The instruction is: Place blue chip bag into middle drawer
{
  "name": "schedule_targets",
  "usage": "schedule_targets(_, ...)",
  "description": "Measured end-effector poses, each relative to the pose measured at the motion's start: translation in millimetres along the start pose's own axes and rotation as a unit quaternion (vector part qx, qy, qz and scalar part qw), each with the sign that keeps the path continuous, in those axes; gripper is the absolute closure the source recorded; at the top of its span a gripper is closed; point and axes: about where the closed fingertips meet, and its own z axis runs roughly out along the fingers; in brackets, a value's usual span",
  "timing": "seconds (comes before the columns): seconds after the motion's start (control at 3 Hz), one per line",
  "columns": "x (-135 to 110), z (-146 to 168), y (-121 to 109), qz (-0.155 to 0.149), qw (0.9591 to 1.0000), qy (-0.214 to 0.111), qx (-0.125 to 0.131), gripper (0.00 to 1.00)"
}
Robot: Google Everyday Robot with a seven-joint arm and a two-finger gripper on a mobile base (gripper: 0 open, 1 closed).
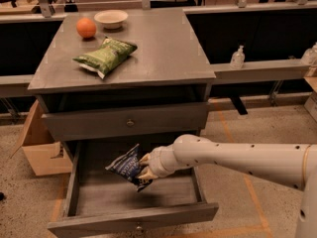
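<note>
Camera view. A grey cabinet (163,48) seen from the front and above, with the middle drawer (133,219) pulled out toward 6 o'clock, showing its plank floor and side walls. The upper drawer (99,125) above it is partly open, with a small round knob (130,123) at its centre.

The arm (237,157) enters from 3 o'clock and reaches across the right wall of the middle drawer. The gripper (143,166) lies over the middle of the drawer's opening, pointing toward 9 o'clock. Its fingers (144,158) are closed on the right edge of the blue bag (126,165), one finger above and one below.

The blue bag stands out from the gripper toward 9 o'clock, tilted, with its white lettering facing the camera. It sits within the outline of the middle drawer, nearer the back than the front. Whether its lower corner touches the floor cannot be told.

On the cabinet top, a green bag (105,56) lies flat at the left. At 11 o'clock from it sits an orange (86,28), and just beside the orange at 2 o'clock is a pale bowl (111,18).

A cardboard box (39,148) stands on the floor at 9 o'clock from the cabinet. A clear bottle (237,57) stands on a ledge at 3 o'clock from the cabinet top.
</note>
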Motion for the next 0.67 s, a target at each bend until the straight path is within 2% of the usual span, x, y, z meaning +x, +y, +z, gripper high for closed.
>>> schedule_targets(0.33,15,36,2,-0.013,0.9998,0.012,-0.004,1.00)
schedule_targets(0.67,23,68,5,-0.010,0.9998,0.012,-0.011,0.84)
